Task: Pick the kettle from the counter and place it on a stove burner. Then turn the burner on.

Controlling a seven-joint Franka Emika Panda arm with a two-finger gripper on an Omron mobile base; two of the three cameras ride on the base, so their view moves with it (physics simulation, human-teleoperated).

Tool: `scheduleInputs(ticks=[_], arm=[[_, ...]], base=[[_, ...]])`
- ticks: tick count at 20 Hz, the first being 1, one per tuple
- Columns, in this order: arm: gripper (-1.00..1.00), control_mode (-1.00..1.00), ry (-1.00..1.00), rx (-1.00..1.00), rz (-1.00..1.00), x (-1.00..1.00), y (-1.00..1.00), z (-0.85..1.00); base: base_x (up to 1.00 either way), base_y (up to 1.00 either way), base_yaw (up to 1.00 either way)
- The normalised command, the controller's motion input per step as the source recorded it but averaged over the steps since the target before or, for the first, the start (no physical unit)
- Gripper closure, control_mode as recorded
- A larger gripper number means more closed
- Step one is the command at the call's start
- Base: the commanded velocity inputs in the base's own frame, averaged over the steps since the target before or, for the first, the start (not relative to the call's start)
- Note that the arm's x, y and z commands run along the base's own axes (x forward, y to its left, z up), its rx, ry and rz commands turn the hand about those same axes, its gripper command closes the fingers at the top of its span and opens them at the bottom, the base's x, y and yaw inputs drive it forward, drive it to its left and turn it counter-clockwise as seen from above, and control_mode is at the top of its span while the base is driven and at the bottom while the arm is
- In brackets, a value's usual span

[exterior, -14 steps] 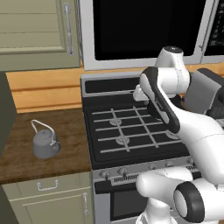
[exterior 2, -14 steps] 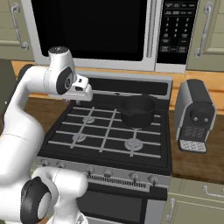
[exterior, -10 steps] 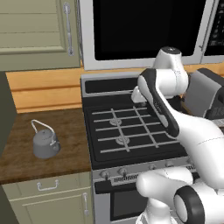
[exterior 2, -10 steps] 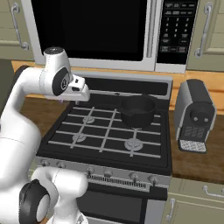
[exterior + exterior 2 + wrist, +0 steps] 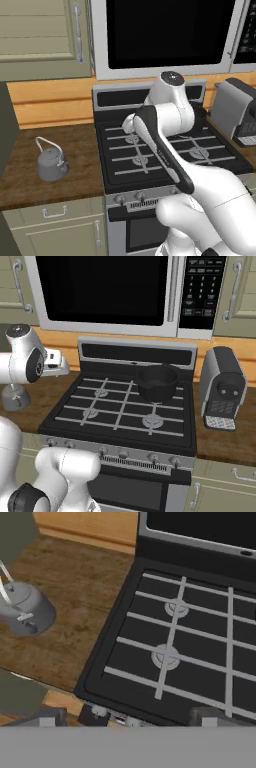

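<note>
The kettle (image 5: pixel 51 165), small, grey and squat with a thin arched wire handle, stands on the dark wood counter (image 5: pixel 80 145) left of the stove. In the hand view the kettle (image 5: pixel 23 610) lies at the left edge, well away from the fingertips. My gripper (image 5: pixel 128 718) is open and empty, its two dark tips spread wide. It hovers above the stove's front left corner. From the left base the gripper (image 5: pixel 129 124) sits over the left stove burner (image 5: pixel 134 139). Two left burners (image 5: pixel 165 657) (image 5: pixel 176 607) lie below the hand.
A black pot (image 5: pixel 157 382) sits on the back right burner. A grey coffee machine (image 5: pixel 222 387) stands on the counter right of the stove. A microwave (image 5: pixel 107 293) hangs over the stovetop. Control knobs (image 5: pixel 107 451) line the stove's front edge.
The arm has swung left across the stovetop, carrying the open gripper toward the counter side. The kettle and the pot have not moved.
</note>
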Motion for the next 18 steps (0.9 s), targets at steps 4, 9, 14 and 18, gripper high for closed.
scheduleInputs(ticks=[4,9,14,18], arm=[[-1.00,-1.00,-0.12,0.00,0.21,-0.04,1.00,0.00],[-1.00,-1.00,-0.05,0.00,0.19,0.00,1.00,0.00],[-1.00,-1.00,0.00,0.00,0.16,0.00,1.00,0.00],[-1.00,-1.00,0.09,0.02,0.15,0.14,1.00,-0.04]], base=[[0.00,0.00,0.00],[0.00,0.00,0.00],[0.00,0.00,0.00],[0.00,0.00,0.00]])
